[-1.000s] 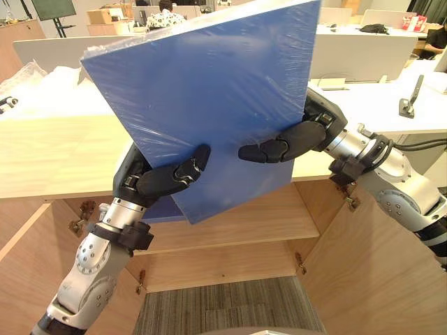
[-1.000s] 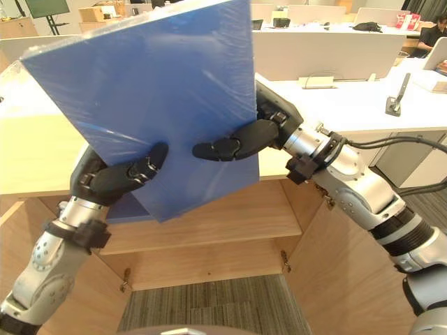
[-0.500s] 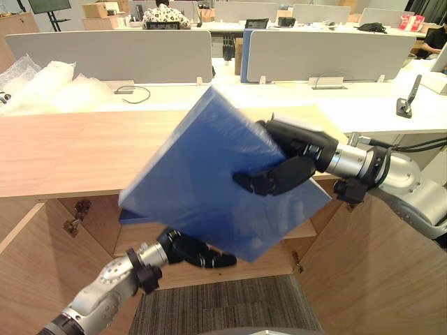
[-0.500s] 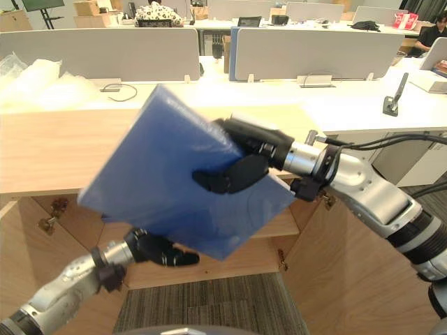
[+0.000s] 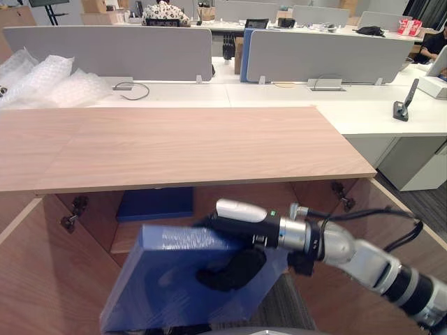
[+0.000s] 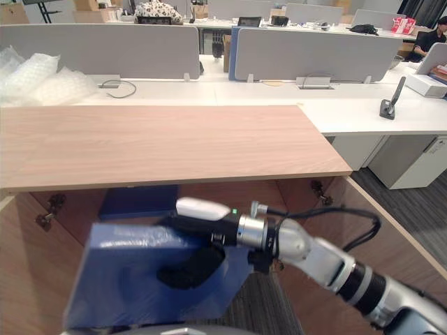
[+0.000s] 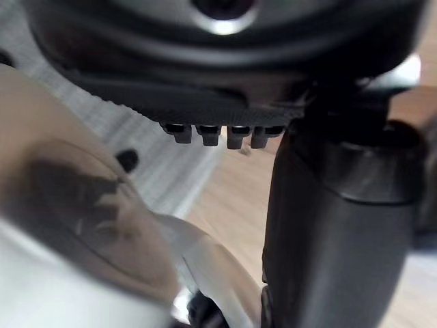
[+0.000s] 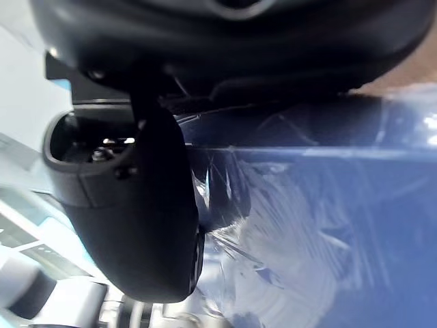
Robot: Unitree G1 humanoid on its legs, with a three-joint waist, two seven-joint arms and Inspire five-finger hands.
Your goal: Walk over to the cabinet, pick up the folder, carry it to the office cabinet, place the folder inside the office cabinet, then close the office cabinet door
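The right hand (image 5: 243, 234) is gripping the blue folder (image 5: 164, 283), fingers curling over its face. The folder is tilting low, stretching leftward from the hand, in front of the open cabinet (image 5: 174, 146). The left hand is empty

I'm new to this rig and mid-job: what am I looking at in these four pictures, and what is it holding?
It is a two-armed humanoid with dark fingered hands. The two wide pictures come from its head camera, looking down; the two close ones from its wrists. Ahead stands a wooden cabinet with open doors and a blue item on its shelf. The right hand grips a film-wrapped blue folder, low before the opening. The left hand shows in its wrist picture.
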